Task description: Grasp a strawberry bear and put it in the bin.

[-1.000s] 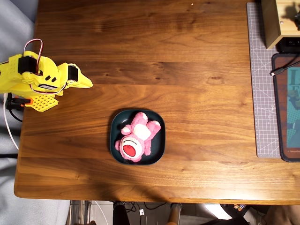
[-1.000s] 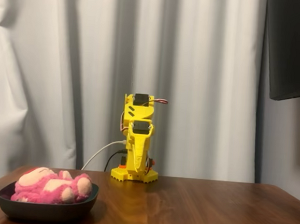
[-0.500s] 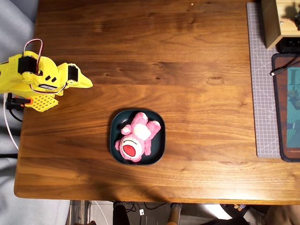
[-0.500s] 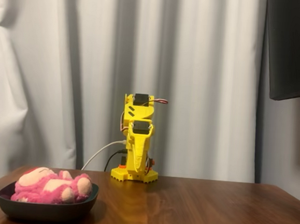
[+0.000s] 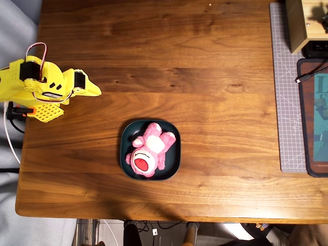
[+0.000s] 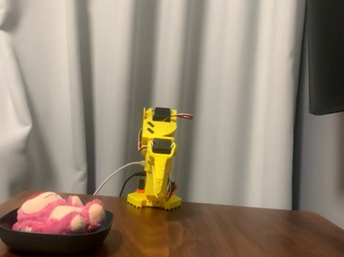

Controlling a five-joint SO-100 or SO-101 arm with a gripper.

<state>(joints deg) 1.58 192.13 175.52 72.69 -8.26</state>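
The strawberry bear [image 5: 150, 150] lies on its back inside the bin [image 5: 175, 165]. Seen from above, the bin sits a little below the middle of the brown wooden worktop [image 5: 205, 77], at about 6 o'clock from the middle. The bear's big head with the red mouth points to 7 o'clock, and its feet point to 1 o'clock. Its pink body fills most of the dark dish.

In the fixed view from the side, the bear [image 6: 58, 212] pokes up over the rim of the bin [image 6: 50, 241], down in the corner at 8 o'clock.

The yellow arm [image 5: 36, 84] is folded up at the edge of the worktop, at 9 o'clock in the overhead view. It is well apart from the bin. The end effector [image 5: 92, 90] points across the worktop toward 3 o'clock. Its two fingers look pressed together, and they hold nothing. From the side, the arm [image 6: 157, 163] stands tall in front of a white curtain [image 6: 75, 67].

At 3 o'clock in the overhead view lies a grey mat [image 5: 287, 102] with grid lines.
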